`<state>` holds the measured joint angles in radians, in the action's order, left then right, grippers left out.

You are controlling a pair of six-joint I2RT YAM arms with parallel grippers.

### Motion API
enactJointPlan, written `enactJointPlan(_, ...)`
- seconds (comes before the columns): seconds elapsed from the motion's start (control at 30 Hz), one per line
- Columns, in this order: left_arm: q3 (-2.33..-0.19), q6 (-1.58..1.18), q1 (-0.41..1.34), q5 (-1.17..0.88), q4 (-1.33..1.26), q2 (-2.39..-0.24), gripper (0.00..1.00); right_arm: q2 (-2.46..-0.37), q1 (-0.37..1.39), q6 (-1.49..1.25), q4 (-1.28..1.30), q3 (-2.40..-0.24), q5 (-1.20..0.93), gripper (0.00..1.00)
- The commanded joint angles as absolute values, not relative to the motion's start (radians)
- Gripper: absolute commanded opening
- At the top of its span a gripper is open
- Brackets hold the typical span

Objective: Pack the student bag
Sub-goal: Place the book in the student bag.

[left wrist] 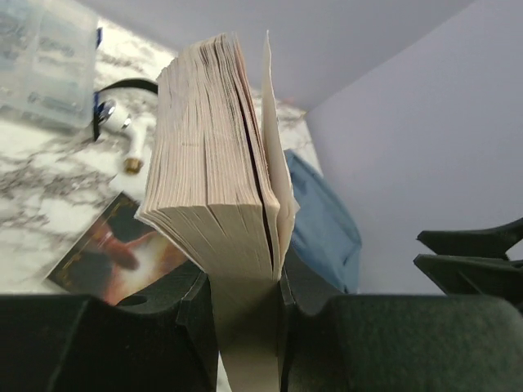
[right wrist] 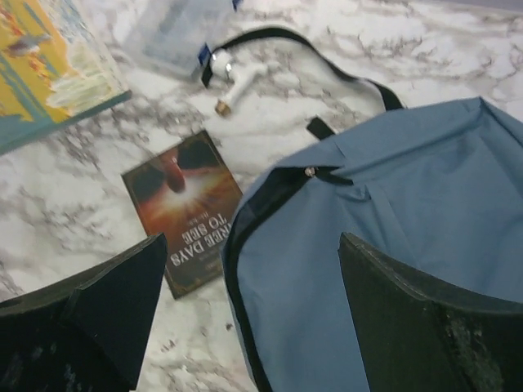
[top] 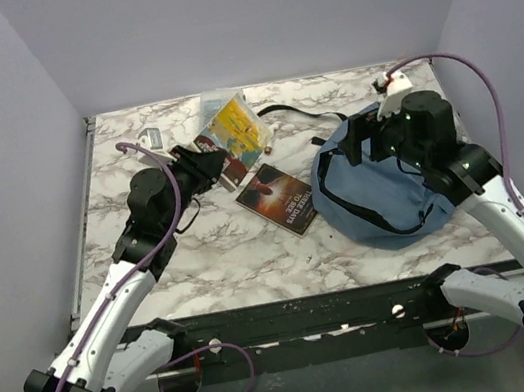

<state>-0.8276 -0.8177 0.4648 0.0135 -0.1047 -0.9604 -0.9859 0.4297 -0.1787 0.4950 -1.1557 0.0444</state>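
The student bag (top: pixel 383 190), dusty blue with a black zip and straps, lies flat at the right of the marble table. My right gripper (right wrist: pixel 261 318) hovers open high above the bag, nothing between its fingers. In the top view that gripper (top: pixel 366 142) is over the bag's far left part. My left gripper (left wrist: pixel 245 327) is shut on a thick paperback (left wrist: pixel 216 163) and holds it by its lower edge, the pages fanning upward. From above, this book shows a yellow cover (top: pixel 233 130), lifted at the middle back, with the left gripper (top: pixel 219 168) beneath it.
A dark book with an orange glow on its cover (top: pixel 278 198) lies flat between the arms, just left of the bag. A clear plastic box (right wrist: pixel 176 33) and a small white object (right wrist: pixel 233 77) sit at the back near a black strap (top: pixel 288 110). Walls enclose the table.
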Motion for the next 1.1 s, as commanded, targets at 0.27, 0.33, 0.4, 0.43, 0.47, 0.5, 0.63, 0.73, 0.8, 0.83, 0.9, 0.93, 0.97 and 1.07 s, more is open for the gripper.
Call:
enactJointPlan(0.27,-0.827,-0.753,0.384,-0.049,0.19,-0.891,0.0,-1.208,0.758,0.063,0.901,-1.122,0.431,0.84)
enactJointPlan(0.33,-0.827,-0.762,0.382,-0.076,0.19,-0.896,0.0,-1.21,0.765,0.06,0.901,-1.115,0.449,0.84)
enactJointPlan(0.4,-0.825,-0.772,0.382,-0.105,0.19,-0.903,0.0,-1.214,0.769,0.066,0.911,-1.097,0.488,0.83)
enactJointPlan(0.43,-0.822,-0.778,0.382,-0.121,0.191,-0.909,0.0,-1.219,0.772,0.071,0.92,-1.084,0.513,0.83)
enactJointPlan(0.47,-0.823,-0.784,0.382,-0.133,0.191,-0.916,0.0,-1.218,0.778,0.074,0.923,-1.062,0.552,0.83)
enactJointPlan(0.5,-0.823,-0.789,0.382,-0.145,0.192,-0.921,0.0,-1.211,0.788,0.085,0.921,-1.045,0.565,0.83)
enactJointPlan(0.63,-0.823,-0.81,0.381,-0.178,0.195,-0.942,0.0,-1.178,0.796,0.109,0.918,-1.003,0.519,0.83)
enactJointPlan(0.73,-0.834,-0.813,0.382,-0.199,0.197,-0.956,0.0,-1.148,0.796,0.123,0.908,-0.982,0.476,0.83)
enactJointPlan(0.8,-0.839,-0.822,0.382,-0.214,0.199,-0.963,0.0,-1.147,0.796,0.133,0.903,-0.946,0.52,0.83)
enactJointPlan(0.83,-0.841,-0.828,0.38,-0.224,0.199,-0.967,0.0,-1.147,0.796,0.139,0.898,-0.927,0.558,0.83)
enactJointPlan(0.9,-0.842,-0.848,0.382,-0.25,0.198,-0.978,0.0,-1.146,0.796,0.131,0.871,-0.918,0.665,0.8)
enactJointPlan(0.93,-0.844,-0.858,0.382,-0.265,0.197,-0.985,0.0,-1.148,0.796,0.112,0.853,-0.925,0.724,0.71)
enactJointPlan(0.97,-0.844,-0.873,0.382,-0.289,0.193,-0.995,0.0,-1.156,0.796,0.1,0.844,-0.942,0.767,0.57)
enactJointPlan(1.07,-0.84,-0.928,0.382,-0.356,0.173,-1.032,0.0,-1.183,0.796,0.077,0.817,-0.978,0.801,0.43)
